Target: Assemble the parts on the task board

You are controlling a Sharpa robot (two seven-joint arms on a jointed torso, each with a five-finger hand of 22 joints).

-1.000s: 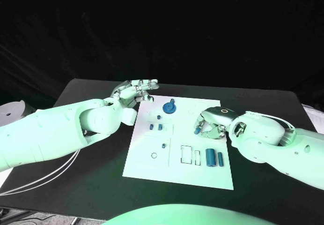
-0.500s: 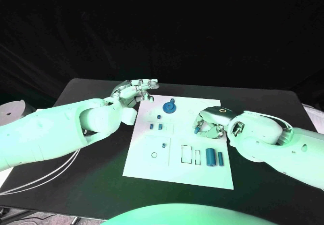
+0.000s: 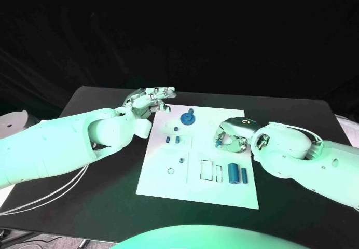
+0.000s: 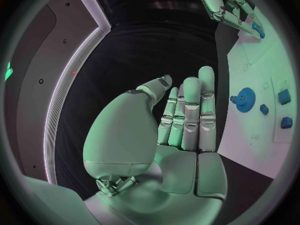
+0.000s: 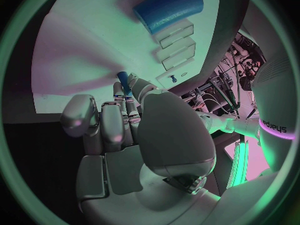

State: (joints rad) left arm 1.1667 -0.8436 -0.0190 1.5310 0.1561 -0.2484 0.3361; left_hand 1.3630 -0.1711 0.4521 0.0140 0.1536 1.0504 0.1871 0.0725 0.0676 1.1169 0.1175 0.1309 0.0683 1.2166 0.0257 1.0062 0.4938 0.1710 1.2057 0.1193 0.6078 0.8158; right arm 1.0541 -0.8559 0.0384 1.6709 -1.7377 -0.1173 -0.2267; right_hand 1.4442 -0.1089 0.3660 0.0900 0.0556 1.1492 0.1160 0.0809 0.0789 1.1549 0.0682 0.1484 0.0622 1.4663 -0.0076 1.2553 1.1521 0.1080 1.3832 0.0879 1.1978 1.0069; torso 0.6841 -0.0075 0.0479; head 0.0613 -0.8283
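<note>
A small blue cylindrical peg [image 3: 218,143] sits pinched in the silver right hand [image 3: 232,139] over the flat white task board [image 3: 168,182], while the left hand [image 3: 152,98] hovers empty, fingers straight

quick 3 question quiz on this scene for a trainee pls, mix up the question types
1. True or false: the right hand holds a small blue part.
2. The left hand is: A) gripping the gear, B) holding nothing, fingers straight, C) pressing a cylinder.
3. Fill in: the blue gear lies on the far part of the white ____.

Key: 1 true; 2 B; 3 task board.
</note>
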